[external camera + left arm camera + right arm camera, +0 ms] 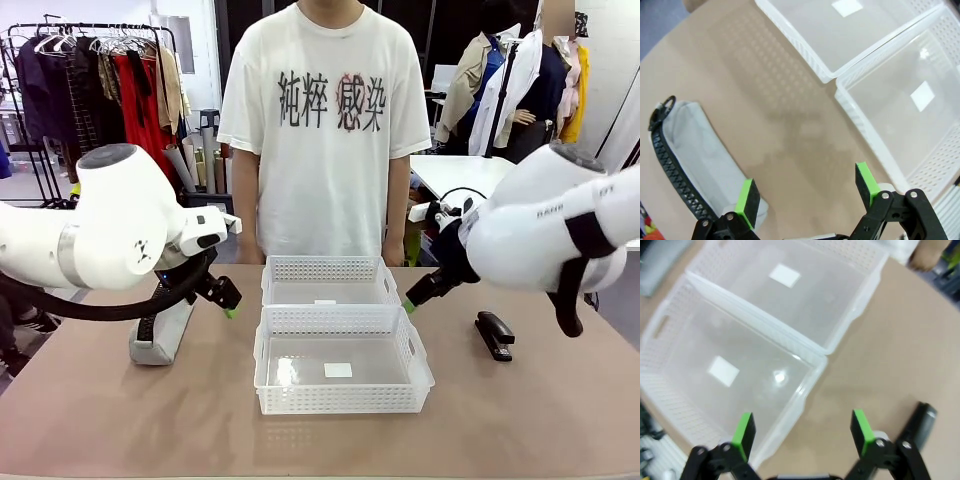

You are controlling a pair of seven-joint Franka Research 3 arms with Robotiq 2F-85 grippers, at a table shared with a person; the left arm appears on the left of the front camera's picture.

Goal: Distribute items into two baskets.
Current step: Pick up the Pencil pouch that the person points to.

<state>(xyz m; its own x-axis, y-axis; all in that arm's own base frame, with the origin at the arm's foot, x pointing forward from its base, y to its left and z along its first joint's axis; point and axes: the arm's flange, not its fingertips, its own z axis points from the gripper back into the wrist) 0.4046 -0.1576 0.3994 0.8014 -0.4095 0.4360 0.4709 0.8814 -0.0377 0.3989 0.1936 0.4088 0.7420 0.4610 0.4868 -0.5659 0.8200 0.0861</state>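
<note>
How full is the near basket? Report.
Empty. The near basket holds only a white sticker on its bottom; pouch and stapler lie outside on the table.

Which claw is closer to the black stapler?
The right claw: it hangs open between the stapler and the baskets. The left claw is past both baskets, by the grey pouch.

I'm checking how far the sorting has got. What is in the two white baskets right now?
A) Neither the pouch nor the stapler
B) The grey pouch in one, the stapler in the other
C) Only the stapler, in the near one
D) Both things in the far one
A: the near basket and the far basket hold neither item; the pouch lies on the table at the robot's left of them, the stapler at its right.
</note>
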